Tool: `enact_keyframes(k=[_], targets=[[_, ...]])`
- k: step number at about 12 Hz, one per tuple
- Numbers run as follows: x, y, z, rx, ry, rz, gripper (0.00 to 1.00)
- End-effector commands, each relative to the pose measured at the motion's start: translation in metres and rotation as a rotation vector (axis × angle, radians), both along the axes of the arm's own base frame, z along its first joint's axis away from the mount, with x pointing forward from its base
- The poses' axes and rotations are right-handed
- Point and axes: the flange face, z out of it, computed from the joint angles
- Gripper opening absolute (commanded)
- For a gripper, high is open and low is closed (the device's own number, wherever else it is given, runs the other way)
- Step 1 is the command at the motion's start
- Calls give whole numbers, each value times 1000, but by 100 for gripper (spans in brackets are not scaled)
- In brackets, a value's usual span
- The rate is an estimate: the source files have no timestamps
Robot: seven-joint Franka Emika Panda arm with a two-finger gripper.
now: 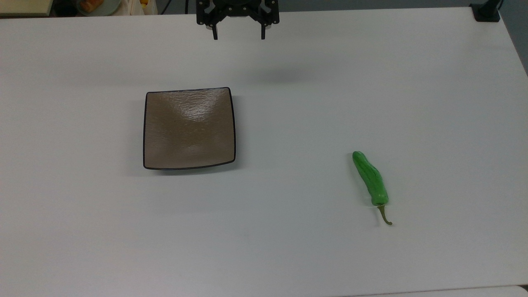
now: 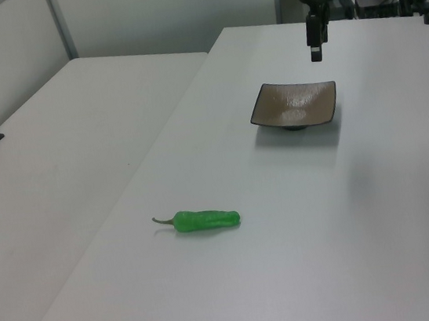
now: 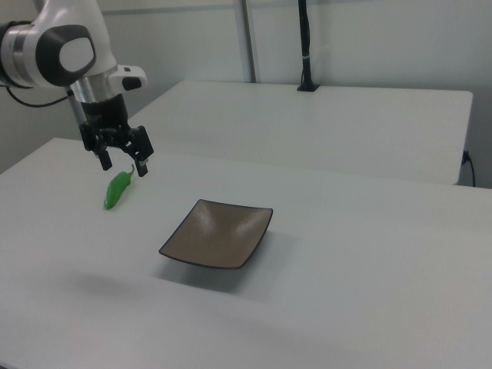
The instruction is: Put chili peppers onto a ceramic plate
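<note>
Spread wide and holding nothing, the black two-finger gripper (image 1: 239, 36) hangs in the air at the far edge of the top view, above the bare table beyond the plate; its fingers (image 3: 104, 159) point straight down, a pose that looks ready for a descent from above. The bright green, glossy, elongated chili pepper (image 1: 371, 179) lies flat on the white table (image 1: 288, 247) in the top view's right half, its thin curved olive stem (image 1: 385, 215) pointing toward the near edge. It rests on its long side, so its narrow width probably suits a pinch across the body. Well apart from it, toward the top view's left, sits the square, shallow, brown-taupe ceramic plate (image 1: 189, 128) with a thin black rim, unoccupied. The gripper is nearer the plate than the pepper, so the task appears not yet begun: a reach to the pepper comes first.
</note>
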Motion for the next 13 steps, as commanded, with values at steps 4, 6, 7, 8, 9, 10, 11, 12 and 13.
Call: enact_keyframes(k=[4, 6, 7, 8, 9, 10, 11, 12, 13], targets=[[2, -4, -9, -2, -9, -8, 100], [2, -4, -10, -2, -11, -8, 100], [2, -3, -9, 0, -14, -8, 100], [4, -2, -11, 1, -15, -8, 100], [7, 1, -13, 13, -31, -10, 100], [10, 3, -13, 34, -46, -14, 100], [15, 7, -17, 51, -57, -15, 100], [20, 11, -20, 61, -79, -10, 100], [25, 25, -25, 71, -106, 10, 100]])
